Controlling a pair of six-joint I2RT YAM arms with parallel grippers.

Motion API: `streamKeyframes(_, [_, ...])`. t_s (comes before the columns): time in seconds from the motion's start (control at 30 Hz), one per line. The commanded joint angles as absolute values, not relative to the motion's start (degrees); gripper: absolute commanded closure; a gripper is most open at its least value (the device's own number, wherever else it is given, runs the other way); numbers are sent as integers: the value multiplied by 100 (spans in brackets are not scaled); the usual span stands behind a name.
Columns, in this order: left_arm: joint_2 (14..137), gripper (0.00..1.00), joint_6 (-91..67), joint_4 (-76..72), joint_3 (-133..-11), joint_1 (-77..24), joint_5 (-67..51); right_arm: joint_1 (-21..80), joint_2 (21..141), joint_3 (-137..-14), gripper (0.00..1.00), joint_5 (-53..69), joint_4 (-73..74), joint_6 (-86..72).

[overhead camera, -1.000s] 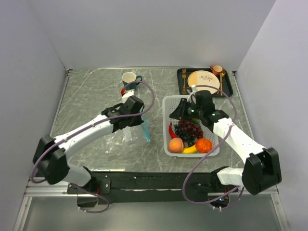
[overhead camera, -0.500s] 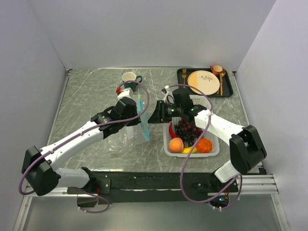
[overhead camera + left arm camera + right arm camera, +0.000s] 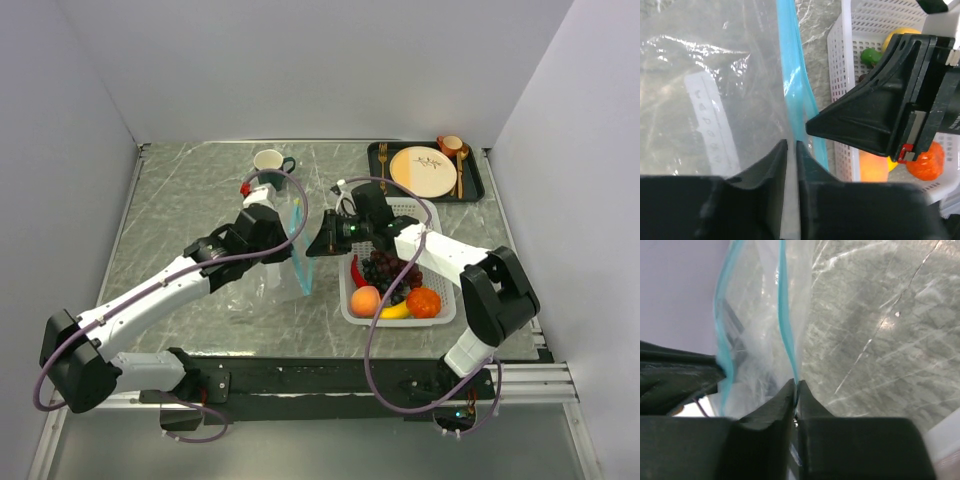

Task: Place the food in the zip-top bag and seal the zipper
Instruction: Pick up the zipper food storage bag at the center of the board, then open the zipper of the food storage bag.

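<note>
Your bag (image 3: 715, 90) is held upright near the middle of the surface (image 3: 190, 200), caught between the two arms. Your left end effector (image 3: 791, 150) has its fingers pressed nearly together on the clear plastic just beside the teal zipper (image 3: 783, 315). The zipper runs away from them toward 12 o'clock in the left wrist view.

Your right end effector (image 3: 795, 390) is pressed together too, pinching one teal strip of the zipper. The other strip bows away at 10 o'clock, so the mouth gapes a little.

From above, the bag sits at 3 o'clock of the left end effector and at 9 o'clock of the right one. The rest of its plastic hangs toward 7 o'clock.

The food is all in the white basket (image 3: 346, 295), at 3 o'clock of the bag and partly under the right end effector:
- the grapes (image 3: 390, 270)
- the peach (image 3: 365, 300)
- the orange (image 3: 424, 302)
- the banana (image 3: 395, 312)
- the chili (image 3: 356, 270)
- the lemon (image 3: 900, 36)
- the green pepper (image 3: 871, 54)

A mug (image 3: 268, 161) stands at 12 o'clock of the bag.
</note>
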State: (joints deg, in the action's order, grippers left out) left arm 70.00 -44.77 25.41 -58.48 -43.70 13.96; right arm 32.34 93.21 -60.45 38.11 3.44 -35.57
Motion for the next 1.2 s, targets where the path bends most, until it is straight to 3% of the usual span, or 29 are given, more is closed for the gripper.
streamKeyframes(0.0, [6882, 76, -4535, 2338, -5871, -4377, 1415, 3296, 9220, -6302, 100, 3544, 105, -3577])
streamKeyframes(0.07, [6873, 55, -4570, 2408, -5941, -4386, 1538, 3401, 9115, -6337, 100, 3280, 210, -3472])
streamKeyframes(0.17, [6882, 41, -4597, 2478, -6143, -4386, 1634, 3533, 8983, -6311, 100, 2875, 308, -3515])
streamKeyframes(0.27, [6987, 35, -4719, 2662, -6398, -4377, 1609, 3656, 8868, -6144, 100, 2646, 97, -3743])
streamKeyframes(0.57, [7295, 32, -5168, 2795, -6601, -4526, 1318, 3841, 8543, -5731, 100, 2409, -843, -4367])
streamKeyframes(0.87, [7445, 34, -5449, 3331, -6645, -4922, 2012, 3841, 8429, -5660, 100, 2127, -985, -4535])
streamKeyframes(1.17, [7295, 42, -5362, 3620, -6469, -5080, 2451, 3832, 8376, -5704, 100, 1881, -756, -4456])
